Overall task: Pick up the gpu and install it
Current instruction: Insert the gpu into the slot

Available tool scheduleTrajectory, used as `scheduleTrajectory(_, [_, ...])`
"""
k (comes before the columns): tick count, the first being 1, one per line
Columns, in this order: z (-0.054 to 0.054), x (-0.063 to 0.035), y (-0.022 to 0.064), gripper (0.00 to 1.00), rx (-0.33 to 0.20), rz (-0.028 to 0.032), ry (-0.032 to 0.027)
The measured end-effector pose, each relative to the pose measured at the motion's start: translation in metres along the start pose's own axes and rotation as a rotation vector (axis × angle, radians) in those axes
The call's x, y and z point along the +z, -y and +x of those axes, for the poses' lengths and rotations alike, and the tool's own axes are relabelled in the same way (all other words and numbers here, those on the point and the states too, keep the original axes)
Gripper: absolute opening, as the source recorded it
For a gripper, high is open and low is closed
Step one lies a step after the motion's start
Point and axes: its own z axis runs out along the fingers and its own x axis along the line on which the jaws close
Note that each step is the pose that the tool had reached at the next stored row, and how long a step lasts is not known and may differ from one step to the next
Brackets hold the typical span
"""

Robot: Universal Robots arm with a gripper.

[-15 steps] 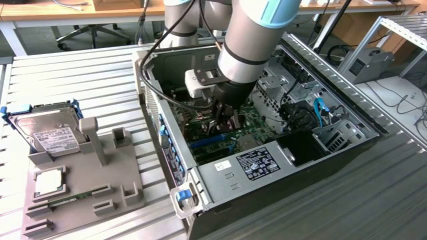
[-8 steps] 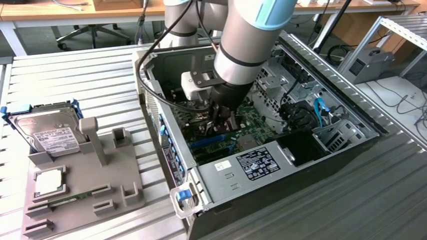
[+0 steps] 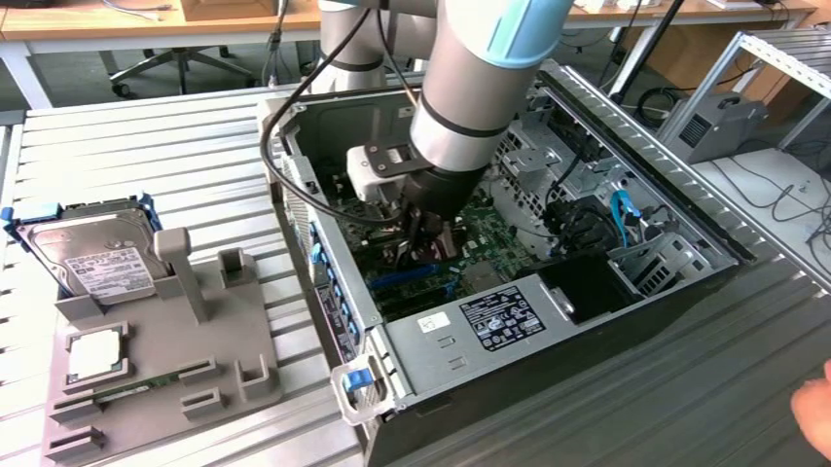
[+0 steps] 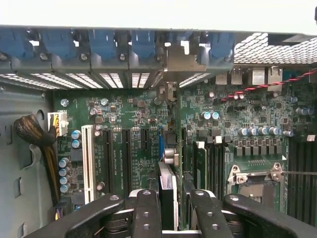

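Pickup done: end effector (image 4: 168, 201) clamped on gpu (image 4: 168, 183), edge-on over motherboard (image 4: 129, 124) slots inside pc case (image 3: 675, 282); seating not yet finished.

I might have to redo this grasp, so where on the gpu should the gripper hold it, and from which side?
Grip the upper long edge, coming straight down through the open side of the case. The gpu stands on edge above the motherboard slots, so only its two flat faces offer the fingers a pinch, as the gripper seems to have now.
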Motion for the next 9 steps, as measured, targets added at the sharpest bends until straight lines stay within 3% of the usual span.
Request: scheduleTrajectory(9, [0.0007,0.0062,-0.0018,0.29,0.0,-0.0001,-0.0001])
